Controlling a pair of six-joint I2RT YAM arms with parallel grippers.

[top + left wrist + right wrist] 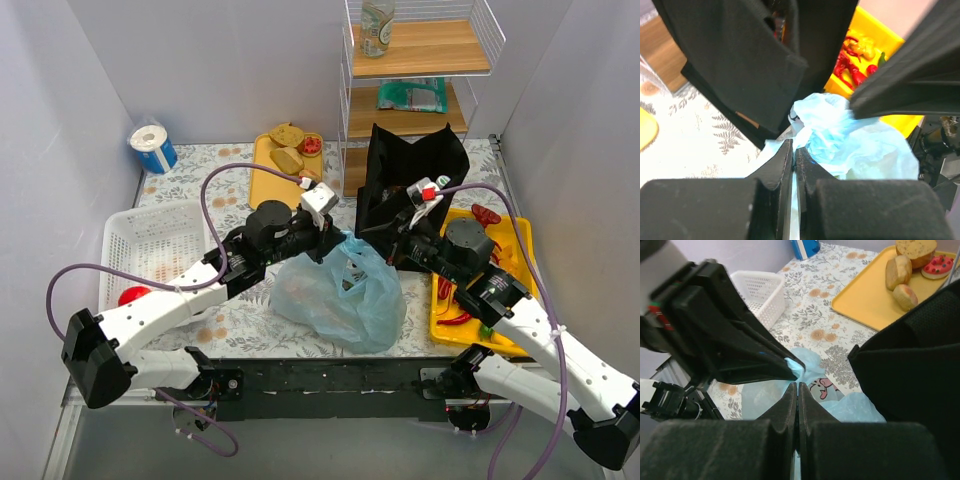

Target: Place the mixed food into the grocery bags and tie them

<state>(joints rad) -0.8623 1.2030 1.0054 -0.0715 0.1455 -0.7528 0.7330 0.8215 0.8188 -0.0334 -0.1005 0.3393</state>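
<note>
The light-blue plastic bag lies at the table's middle front, with something pale showing through its side. My left gripper is shut on a bunched strip of its top edge, seen between the jaws in the left wrist view. My right gripper is shut on another thin strip of the same bag. The two grippers are close together above the bag. The black bag stands upright just behind them. Bread pieces lie on the back tray.
A yellow tray with red peppers sits under my right arm. Another yellow tray is at the back. A white lattice basket stands left. A blue-and-white roll is back left. A wire shelf holds a bottle and a green packet.
</note>
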